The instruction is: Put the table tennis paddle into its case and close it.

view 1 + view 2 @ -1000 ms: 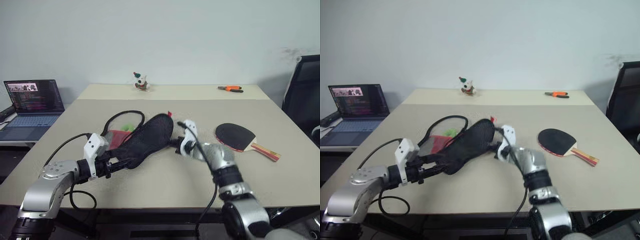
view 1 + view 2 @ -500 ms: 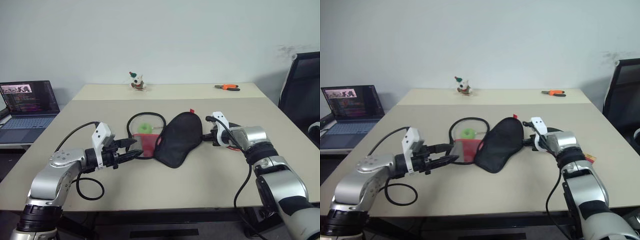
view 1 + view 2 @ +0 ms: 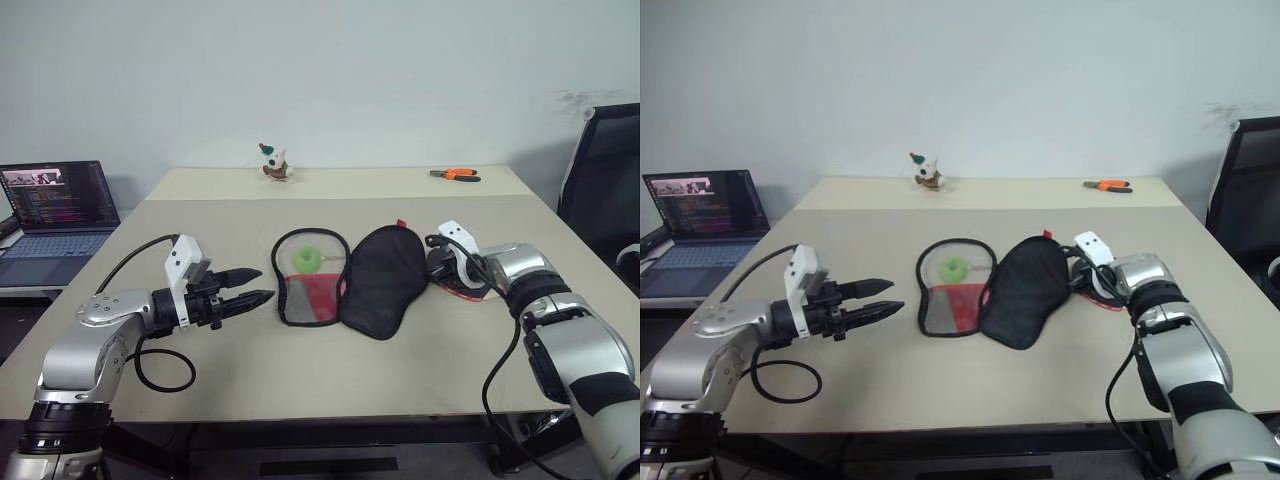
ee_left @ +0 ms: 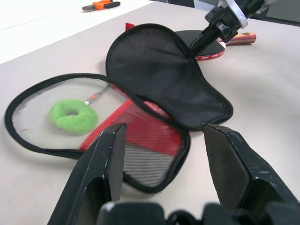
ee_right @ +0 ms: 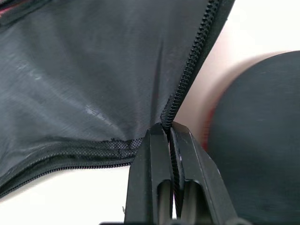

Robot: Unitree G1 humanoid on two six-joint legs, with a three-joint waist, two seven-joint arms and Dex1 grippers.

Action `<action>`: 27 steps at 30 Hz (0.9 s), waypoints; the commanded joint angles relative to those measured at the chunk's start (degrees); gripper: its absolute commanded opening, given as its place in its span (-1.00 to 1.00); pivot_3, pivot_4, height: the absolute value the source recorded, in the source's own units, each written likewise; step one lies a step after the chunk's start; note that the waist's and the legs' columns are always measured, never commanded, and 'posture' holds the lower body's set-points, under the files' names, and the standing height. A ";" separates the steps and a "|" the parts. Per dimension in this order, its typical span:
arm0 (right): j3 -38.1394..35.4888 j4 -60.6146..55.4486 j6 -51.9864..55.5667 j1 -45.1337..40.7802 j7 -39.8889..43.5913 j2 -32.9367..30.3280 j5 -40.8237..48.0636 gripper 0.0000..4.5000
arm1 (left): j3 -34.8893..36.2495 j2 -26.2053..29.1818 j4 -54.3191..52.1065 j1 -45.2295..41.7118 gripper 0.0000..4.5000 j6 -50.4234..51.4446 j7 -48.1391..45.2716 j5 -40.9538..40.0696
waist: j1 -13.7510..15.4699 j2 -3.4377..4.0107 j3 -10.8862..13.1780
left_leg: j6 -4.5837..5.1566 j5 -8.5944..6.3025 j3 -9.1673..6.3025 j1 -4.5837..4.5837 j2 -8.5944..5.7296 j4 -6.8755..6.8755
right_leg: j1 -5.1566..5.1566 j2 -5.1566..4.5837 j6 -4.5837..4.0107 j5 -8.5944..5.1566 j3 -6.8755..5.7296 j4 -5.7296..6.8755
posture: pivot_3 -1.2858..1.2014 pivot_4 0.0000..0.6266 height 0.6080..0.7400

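The case (image 3: 385,275) lies opened flat on the table (image 3: 300,370). Its black flap is on the right and its mesh and red half (image 3: 312,290) on the left. My right gripper (image 3: 432,269) is shut on the flap's zip edge (image 5: 168,126) at its right side. The table tennis paddle (image 4: 212,49) lies just right of the flap, partly hidden under my right hand; its black face (image 5: 258,140) is close beside the fingers. My left gripper (image 3: 262,284) is open, pointing at the case's left half from a short way off and touching nothing.
A small green ring (image 3: 308,259) sits inside the mesh half. A laptop (image 3: 55,205) stands off the table's left side. At the far edge are a toy figure (image 3: 272,163) and orange pliers (image 3: 455,175). A black chair (image 3: 600,170) is on the right.
My right gripper has drawn the black flap to the right, laying the case open beside the paddle. The left gripper has risen slightly and now stands apart from the case.
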 commanded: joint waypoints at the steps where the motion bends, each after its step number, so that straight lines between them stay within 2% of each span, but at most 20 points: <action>1: -2.03 1.39 -3.77 -3.16 -2.79 -0.86 -1.16 -0.99 | 1.23 0.39 -0.70 -0.86 0.24 -1.13 0.09 -0.67 | 0.01 0.00 0.00 | 0.00 0.00 0.00 0.00 0.00 0.00 | 0.00 0.00 0.00 0.00 0.00 0.00 | 0.03 -0.52 1.00; 16: -6.73 5.13 -9.87 -6.51 -11.79 5.48 -2.30 -0.99 | -0.17 -0.55 -0.65 -1.47 0.24 -1.34 0.70 -0.19 | -0.10 0.00 0.00 | 0.00 0.00 0.00 0.01 0.02 0.00 | 0.00 -0.02 -0.01 0.00 0.02 0.02 | 0.03 -0.52 1.00; 19: -7.77 5.34 -11.35 -6.84 -14.47 6.39 -2.61 -0.71 | -0.44 -0.86 -0.76 -1.61 0.24 -1.29 0.93 -0.06 | -0.11 0.00 0.00 | 0.00 0.00 0.00 0.02 0.02 0.00 | 0.00 -0.02 -0.01 0.01 0.01 0.03 | 0.03 -0.52 1.00; 21: -8.23 5.45 -12.36 -6.82 -16.15 6.48 -3.00 -0.45 | -0.56 -0.98 -0.80 -1.77 0.24 -1.25 1.03 -0.01 | -0.10 0.00 0.00 | -0.01 0.00 0.00 0.01 0.02 0.00 | 0.00 -0.02 -0.01 0.00 0.02 0.03 | 0.03 -0.52 1.00; 25: -9.37 5.60 -13.53 -6.83 -18.20 5.83 -3.23 0.16 | -0.68 -1.16 -0.80 -1.90 0.24 -1.28 1.19 0.05 | -0.09 0.00 0.00 | -0.01 0.00 -0.01 0.01 0.01 0.00 | 0.00 -0.03 -0.01 0.01 0.02 0.03 | 0.03 -0.52 1.00; 27: -9.12 5.26 -15.20 -6.82 -16.17 4.72 -3.60 0.48 | -0.84 -1.30 -0.97 -1.94 0.24 -1.18 1.36 -0.09 | -0.09 0.00 0.00 | -0.01 0.00 0.00 0.01 0.01 0.00 | 0.00 -0.03 -0.01 0.01 0.02 0.03 | 0.03 -0.52 1.00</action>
